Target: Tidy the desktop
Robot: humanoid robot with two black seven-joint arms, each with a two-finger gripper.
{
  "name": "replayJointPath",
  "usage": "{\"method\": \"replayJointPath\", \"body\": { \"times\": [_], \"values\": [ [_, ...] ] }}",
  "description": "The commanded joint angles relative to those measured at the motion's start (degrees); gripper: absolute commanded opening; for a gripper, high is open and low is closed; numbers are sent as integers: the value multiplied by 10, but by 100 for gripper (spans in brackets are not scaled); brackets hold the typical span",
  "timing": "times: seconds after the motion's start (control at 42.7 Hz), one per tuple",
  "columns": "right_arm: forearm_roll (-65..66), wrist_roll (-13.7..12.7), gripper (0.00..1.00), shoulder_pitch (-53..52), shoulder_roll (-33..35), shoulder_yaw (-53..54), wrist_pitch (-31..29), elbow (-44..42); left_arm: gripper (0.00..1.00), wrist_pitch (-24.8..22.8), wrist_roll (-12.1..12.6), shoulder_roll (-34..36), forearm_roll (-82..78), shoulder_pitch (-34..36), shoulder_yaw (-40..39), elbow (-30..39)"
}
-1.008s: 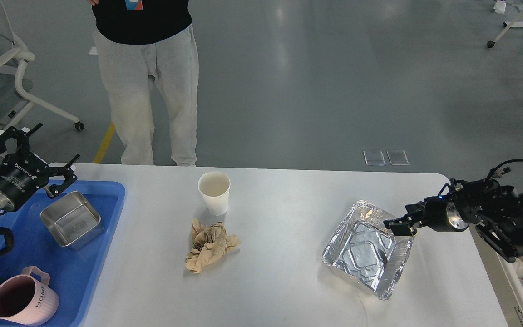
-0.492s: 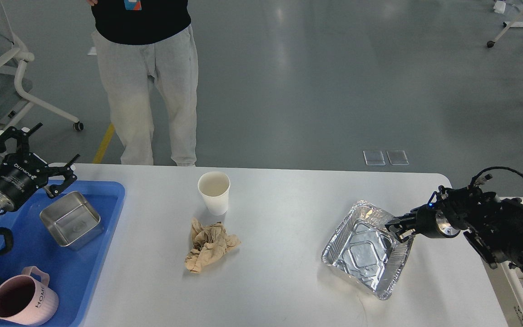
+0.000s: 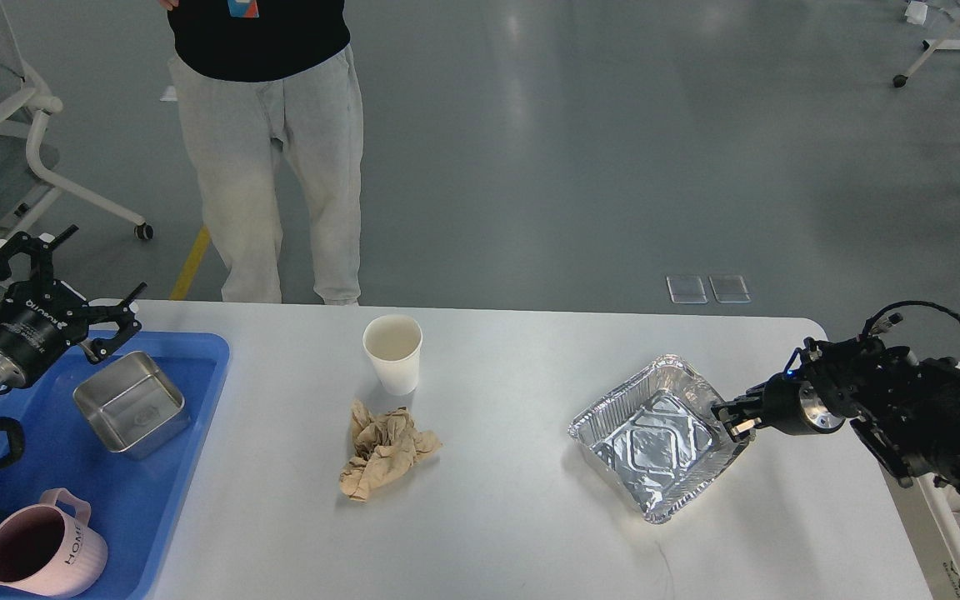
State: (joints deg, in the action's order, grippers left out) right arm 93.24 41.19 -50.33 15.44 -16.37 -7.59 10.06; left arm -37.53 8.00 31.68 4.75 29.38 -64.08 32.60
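Nearest, on the left of the paper cup (image 3: 393,352), a pink mug (image 3: 42,554) and a steel box (image 3: 131,402) sit in the blue tray (image 3: 188,475) on the wide white surface (image 3: 497,533). In front of the cup lies a crumpled brown paper (image 3: 384,450) — light and soft, best pinched at a raised fold. To the cup's right rests a foil tray (image 3: 655,433), thin and easily dented; the right tool (image 3: 734,414) clamps its near-right rim. The cup stands upright, light and crushable, so it likely needs a gentle side grip. Far left, the left tool (image 3: 63,283) hangs with fingers apart — empty.
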Motion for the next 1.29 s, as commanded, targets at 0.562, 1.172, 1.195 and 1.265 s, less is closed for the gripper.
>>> {"method": "replayJointPath", "body": {
  "times": [0.562, 1.172, 1.195, 1.265],
  "values": [
    [-128, 44, 0, -38, 166, 1, -67, 231, 98, 0, 0, -1, 0, 0, 1, 1],
    [-254, -36, 0, -103, 275, 5, -124, 429, 98, 1, 0, 0, 0, 0, 1, 0],
    [-262, -38, 0, -104, 277, 5, -126, 429, 98, 1, 1, 1, 0, 0, 1, 0],
    [-292, -45, 0, -112, 285, 5, -138, 433, 98, 1, 1, 1, 0, 0, 0, 0]
  ]
}}
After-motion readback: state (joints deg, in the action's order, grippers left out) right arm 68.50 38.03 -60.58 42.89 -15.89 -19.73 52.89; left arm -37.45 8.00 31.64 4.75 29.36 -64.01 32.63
